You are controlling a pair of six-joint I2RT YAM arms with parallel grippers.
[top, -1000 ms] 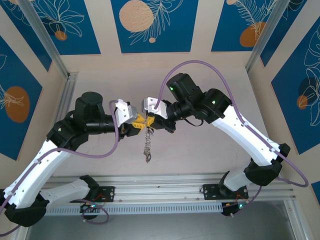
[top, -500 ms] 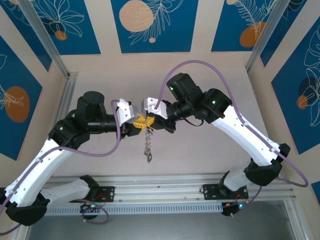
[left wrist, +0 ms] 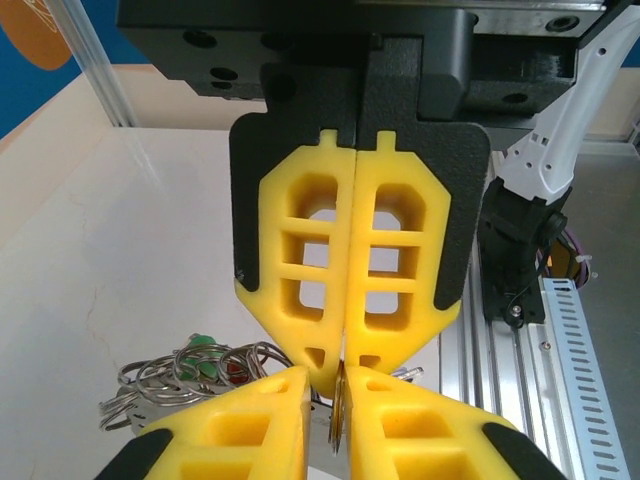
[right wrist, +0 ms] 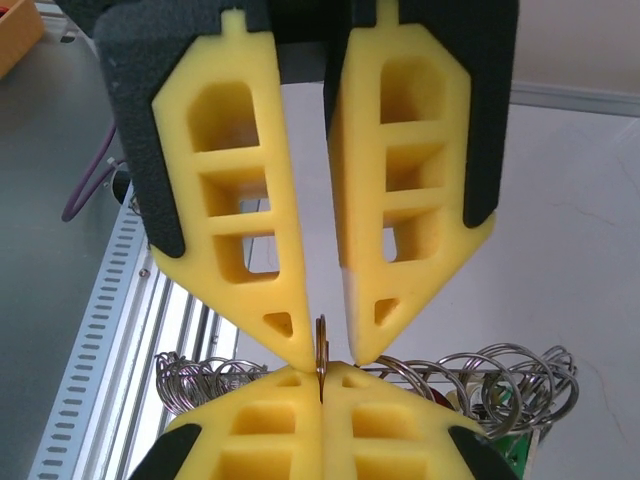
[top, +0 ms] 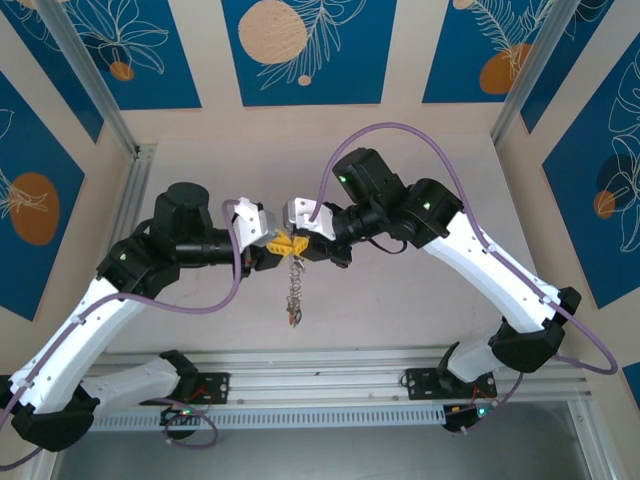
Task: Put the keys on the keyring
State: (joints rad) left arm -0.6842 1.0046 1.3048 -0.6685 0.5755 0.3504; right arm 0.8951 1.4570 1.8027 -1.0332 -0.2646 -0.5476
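Observation:
My two grippers meet tip to tip above the table's middle, the left gripper facing the right gripper. A thin brass-coloured ring, seen edge-on, stands between both pairs of fingertips. The right gripper is shut on its lower edge. The left gripper has its jaws a narrow slit apart around the brass ring, one pad touching it and a small gap on the other side. Below them hangs the keyring, a bunch of silver loops with a green key head and a red one.
An aluminium rail with a slotted cable duct runs along the near table edge, below the hanging bunch. A metal post stands at the back left, and patterned blue panels wall in the space.
The left gripper's jaws have narrowed around the brass ring. Both grippers have stayed about where they were, and the hanging bunch hangs much as before. The right gripper stays shut.

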